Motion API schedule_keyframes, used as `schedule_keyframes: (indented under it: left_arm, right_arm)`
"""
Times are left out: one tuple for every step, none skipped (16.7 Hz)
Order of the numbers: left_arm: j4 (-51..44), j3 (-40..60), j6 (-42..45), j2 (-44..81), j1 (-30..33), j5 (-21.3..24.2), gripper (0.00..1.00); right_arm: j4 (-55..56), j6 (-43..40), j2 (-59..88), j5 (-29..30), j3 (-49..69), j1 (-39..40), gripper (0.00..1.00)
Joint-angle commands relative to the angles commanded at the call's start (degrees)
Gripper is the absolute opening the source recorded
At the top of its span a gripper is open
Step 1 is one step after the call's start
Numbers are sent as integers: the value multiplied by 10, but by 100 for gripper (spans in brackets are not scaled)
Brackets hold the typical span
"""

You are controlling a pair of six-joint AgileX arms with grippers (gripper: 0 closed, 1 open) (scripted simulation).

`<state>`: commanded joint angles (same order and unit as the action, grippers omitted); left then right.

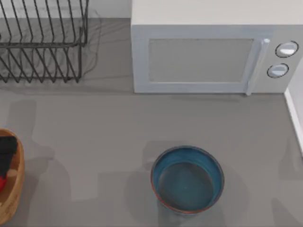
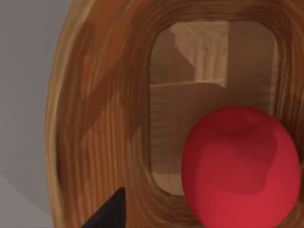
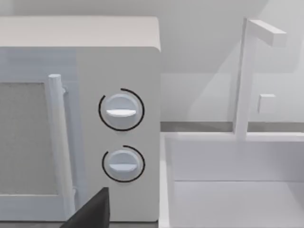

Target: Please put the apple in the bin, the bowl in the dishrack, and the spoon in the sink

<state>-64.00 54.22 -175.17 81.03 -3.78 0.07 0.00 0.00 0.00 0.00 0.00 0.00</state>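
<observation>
The red apple (image 2: 242, 166) lies inside the wooden orange-tan bin (image 2: 99, 118), and a sliver of the apple (image 1: 2, 182) shows at the table's left edge. My left gripper (image 1: 6, 149) hangs over the bin (image 1: 14, 198), open; one dark fingertip (image 2: 111, 211) stands apart from the apple. The teal-blue bowl (image 1: 187, 179) sits upright at the front middle of the table. At the back left stands the black wire dishrack (image 1: 42, 42). The white sink (image 3: 237, 190) lies right of the microwave. My right gripper (image 3: 90, 211) faces the microwave's knobs. The spoon is out of view.
A white microwave (image 1: 203, 52) stands at the back, door shut, with two knobs (image 3: 121, 111) on its right side. The sink's white rim (image 1: 294, 118) borders the table's right edge, and a white faucet (image 3: 244, 76) rises behind the basin.
</observation>
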Motion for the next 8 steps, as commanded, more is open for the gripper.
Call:
schedule_keyframes:
  left_arm:
    - [0,0,0,0,0,0,100]
    - [0,0,0,0,0,0,100]
    - [0,0,0,0,0,0,100]
    - [0,0,0,0,0,0,100]
    - [0,0,0,0,0,0,100]
    - [0,0,0,0,0,0,100]
    - [0,0,0,0,0,0,100]
    - [3,-1,5,-4,1,0,100]
  right_arm:
    - [0,0,0,0,0,0,100]
    - [0,0,0,0,0,0,100]
    - [0,0,0,0,0,0,100]
    - [0,0,0,0,0,0,100]
    - [0,0,0,0,0,0,100]
    - [0,0,0,0,0,0,100]
    - [0,0,0,0,0,0,100]
    - [0,0,0,0,0,0,100]
